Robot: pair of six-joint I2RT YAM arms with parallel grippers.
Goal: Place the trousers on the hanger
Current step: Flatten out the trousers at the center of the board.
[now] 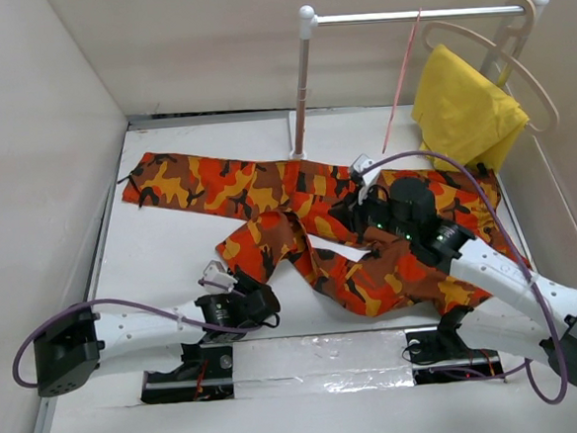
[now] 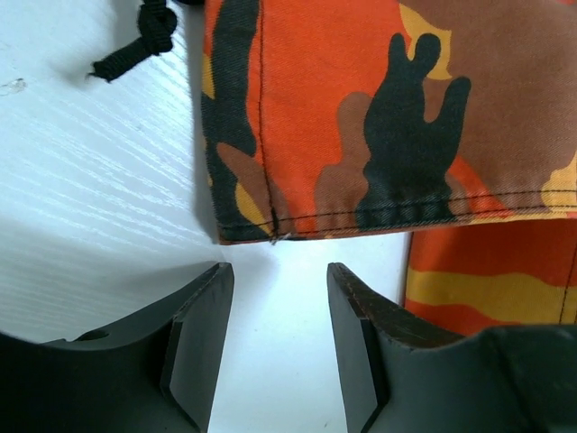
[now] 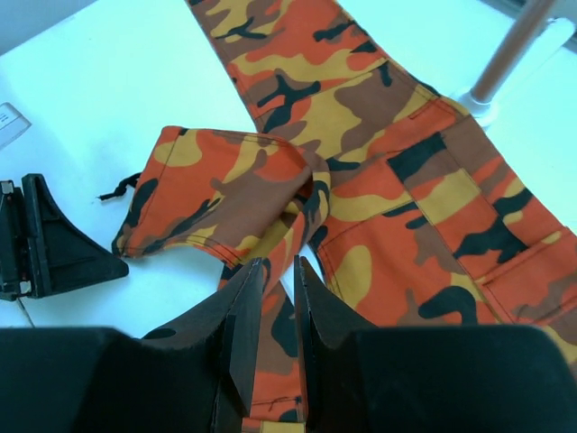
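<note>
The trousers (image 1: pixel 267 188) lie flat across the middle of the table (image 1: pixel 172 254), one leg stretched toward 10 o'clock and the other folded back toward 7 o'clock. The hanger (image 1: pixel 401 80) hangs from the rail (image 1: pixel 413 14) at 1 o'clock, well apart from them. The left gripper (image 2: pixel 277 267), at 7 o'clock, has its jaws apart with nothing between them, just short of the folded leg's hem, while the right gripper (image 3: pixel 278 262), near the centre, is empty above the trousers
</note>
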